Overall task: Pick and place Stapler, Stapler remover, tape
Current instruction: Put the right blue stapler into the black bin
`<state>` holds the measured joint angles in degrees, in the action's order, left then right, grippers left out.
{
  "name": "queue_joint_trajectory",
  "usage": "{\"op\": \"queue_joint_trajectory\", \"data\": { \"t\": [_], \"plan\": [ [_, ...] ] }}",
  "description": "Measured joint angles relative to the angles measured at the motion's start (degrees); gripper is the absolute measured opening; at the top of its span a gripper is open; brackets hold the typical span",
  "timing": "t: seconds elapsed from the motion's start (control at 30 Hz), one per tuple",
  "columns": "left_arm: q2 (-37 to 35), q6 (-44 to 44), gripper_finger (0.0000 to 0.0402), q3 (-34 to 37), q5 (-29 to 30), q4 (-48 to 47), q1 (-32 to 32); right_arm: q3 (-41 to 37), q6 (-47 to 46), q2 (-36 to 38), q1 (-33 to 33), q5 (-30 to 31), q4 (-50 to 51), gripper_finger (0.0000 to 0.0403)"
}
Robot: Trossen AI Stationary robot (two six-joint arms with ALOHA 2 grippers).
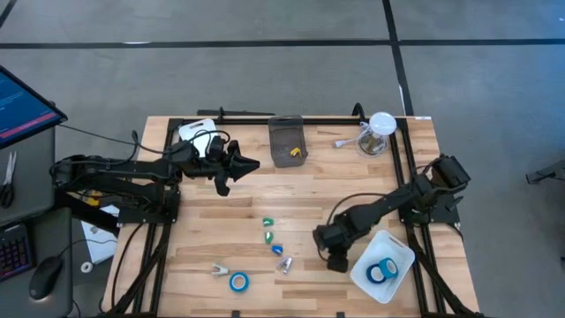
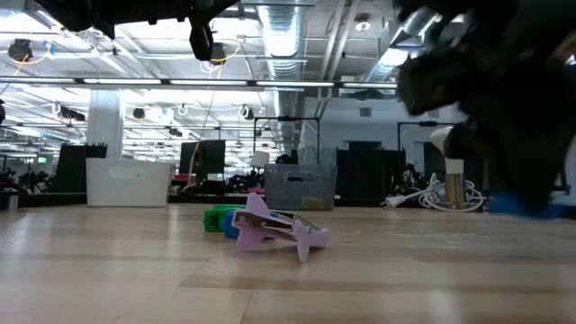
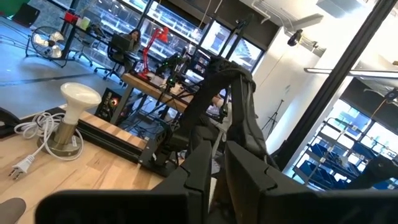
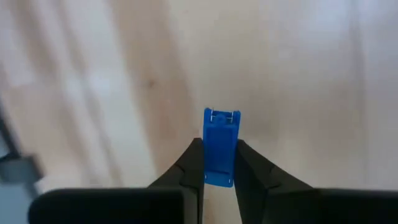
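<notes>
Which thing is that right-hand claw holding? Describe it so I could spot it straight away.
Find the white tray at the table's near right corner; the right gripper hangs just beside it. Pinched between its dark fingers is a small blue stapler, flat and rectangular, unlike the ring-shaped blue tape lying farther left.

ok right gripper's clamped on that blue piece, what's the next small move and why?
Probably lift straight up, then swing away from the white bin. The right gripper has its fingers closed on a small blue stapler-like item low over the bare wood, and the bin, holding blue tape rolls, sits just beside it. The left gripper waits farther back.
</notes>
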<state>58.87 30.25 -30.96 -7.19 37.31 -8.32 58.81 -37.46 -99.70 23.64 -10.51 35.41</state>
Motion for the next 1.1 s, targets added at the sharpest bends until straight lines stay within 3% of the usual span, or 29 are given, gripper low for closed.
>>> {"op": "queue_joint_trajectory", "data": {
  "t": [0.63, 1.1],
  "plan": [
    [0.0, 0.0, 0.0039, 0.0, 0.0, 0.0, 0.0, 0.1, 3.1, 8.0, -9.4, 3.3, 0.8, 0.0052],
    [0.0, 0.0, 0.0039, 0.0, 0.0, 0.0, 0.0, 2.0, 9.2, 9.5, -16.5, 3.4, 0.8, 0.0052]
  ]
}}
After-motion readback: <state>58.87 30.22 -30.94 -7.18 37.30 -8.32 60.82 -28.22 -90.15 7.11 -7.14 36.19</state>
